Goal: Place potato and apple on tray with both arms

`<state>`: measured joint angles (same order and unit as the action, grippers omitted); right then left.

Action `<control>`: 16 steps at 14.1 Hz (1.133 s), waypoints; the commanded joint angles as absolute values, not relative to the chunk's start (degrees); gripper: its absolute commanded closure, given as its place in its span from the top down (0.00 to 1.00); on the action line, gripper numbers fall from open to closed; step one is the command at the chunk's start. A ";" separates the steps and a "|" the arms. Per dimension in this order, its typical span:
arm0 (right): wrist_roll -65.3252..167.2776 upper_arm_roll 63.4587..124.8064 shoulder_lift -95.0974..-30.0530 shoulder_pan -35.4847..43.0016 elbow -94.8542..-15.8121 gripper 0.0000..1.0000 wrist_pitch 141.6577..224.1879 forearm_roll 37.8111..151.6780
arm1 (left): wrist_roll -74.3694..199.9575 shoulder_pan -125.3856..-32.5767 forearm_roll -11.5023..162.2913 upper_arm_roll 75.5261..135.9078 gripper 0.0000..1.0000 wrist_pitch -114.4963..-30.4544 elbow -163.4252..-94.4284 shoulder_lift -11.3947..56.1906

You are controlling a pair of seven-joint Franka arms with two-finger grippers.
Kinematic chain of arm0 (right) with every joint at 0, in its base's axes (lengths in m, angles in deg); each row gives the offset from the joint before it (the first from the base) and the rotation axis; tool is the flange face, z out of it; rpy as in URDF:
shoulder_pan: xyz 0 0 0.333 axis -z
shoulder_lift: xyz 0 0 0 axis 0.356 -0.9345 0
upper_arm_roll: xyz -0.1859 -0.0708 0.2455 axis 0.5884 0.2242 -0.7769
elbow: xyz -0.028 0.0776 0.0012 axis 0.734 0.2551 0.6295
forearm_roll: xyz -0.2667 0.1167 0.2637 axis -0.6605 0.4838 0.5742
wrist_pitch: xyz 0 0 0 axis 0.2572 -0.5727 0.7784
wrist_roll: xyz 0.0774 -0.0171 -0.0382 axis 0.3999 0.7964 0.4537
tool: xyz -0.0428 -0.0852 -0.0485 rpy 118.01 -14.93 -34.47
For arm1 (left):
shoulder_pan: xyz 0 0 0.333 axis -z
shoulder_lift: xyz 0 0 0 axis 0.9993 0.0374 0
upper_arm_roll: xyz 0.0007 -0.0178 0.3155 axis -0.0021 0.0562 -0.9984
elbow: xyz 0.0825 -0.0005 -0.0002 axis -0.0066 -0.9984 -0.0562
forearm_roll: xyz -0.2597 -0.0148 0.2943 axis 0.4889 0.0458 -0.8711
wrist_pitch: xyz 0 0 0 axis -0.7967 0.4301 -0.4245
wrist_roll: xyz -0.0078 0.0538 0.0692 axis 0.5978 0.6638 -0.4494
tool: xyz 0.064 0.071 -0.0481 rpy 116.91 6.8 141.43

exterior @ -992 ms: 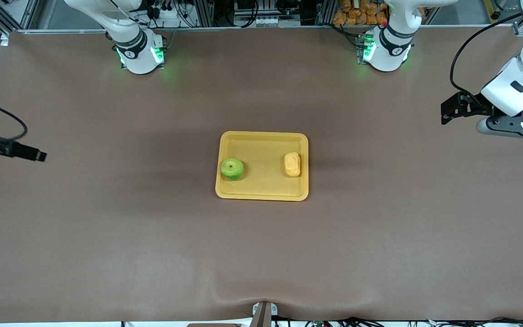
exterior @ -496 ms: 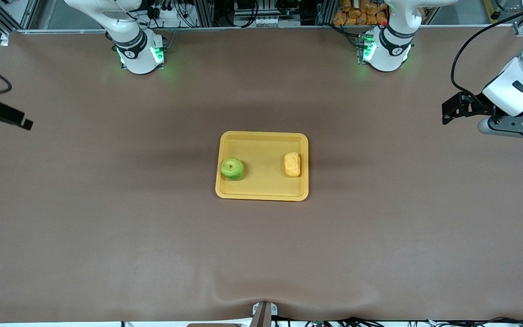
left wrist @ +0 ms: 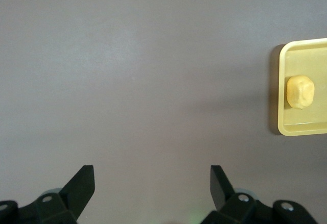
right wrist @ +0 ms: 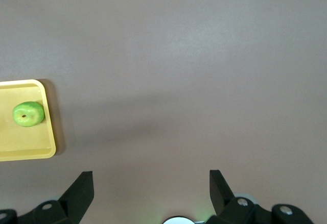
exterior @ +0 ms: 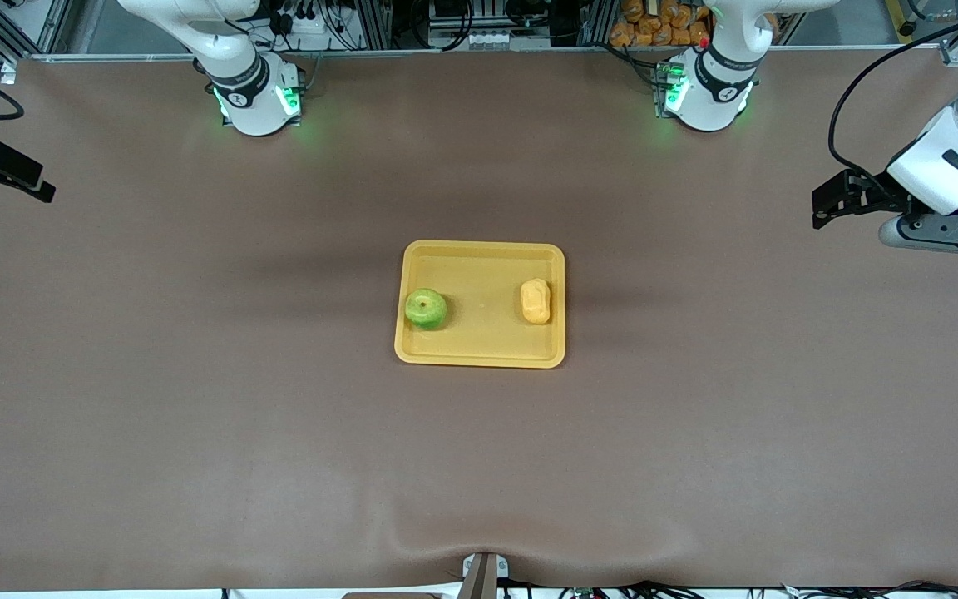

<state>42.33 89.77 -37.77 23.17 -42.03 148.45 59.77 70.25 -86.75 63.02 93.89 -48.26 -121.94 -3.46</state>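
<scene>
The yellow-orange tray (exterior: pixel 481 258) lies in the middle of the table. The green apple (exterior: pixel 426 309) sits in it at the right arm's end, and shows in the right wrist view (right wrist: pixel 28 114). The yellow potato (exterior: pixel 535 301) sits in it at the left arm's end, and shows in the left wrist view (left wrist: pixel 300 92). My left gripper (left wrist: pixel 152 172) is open and empty, high over bare table at the left arm's end (exterior: pixel 940 233). My right gripper (right wrist: pixel 150 175) is open and empty over bare table at the right arm's end. Only a black part of it (exterior: pixel 5 170) shows in the front view.
Brown cloth (exterior: pixel 196 416) covers the whole table. The two arm bases glow green (exterior: pixel 256 96) (exterior: pixel 703 91) along the edge farthest from the front camera. A small bracket (exterior: pixel 483 574) sits at the nearest edge, by a wrinkle in the cloth.
The right hand has drawn back toward the table's edge at its own end. The left hand has hardly moved. Apple, potato and tray have not moved.
</scene>
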 commanded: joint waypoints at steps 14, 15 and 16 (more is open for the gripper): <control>43.31 88.60 -36.91 23.41 -42.88 1.00 149.57 59.83 | 69.95 -87.33 63.85 93.98 1.00 -47.69 -119.74 -2.52; 43.31 88.60 -36.91 23.41 -42.97 1.00 149.57 59.83 | 69.95 -87.33 63.85 93.98 1.00 -47.60 -119.74 -2.52; 43.31 88.60 -36.91 23.49 -42.97 1.00 149.57 59.83 | 69.95 -87.42 63.85 93.98 1.00 -47.68 -119.74 -2.52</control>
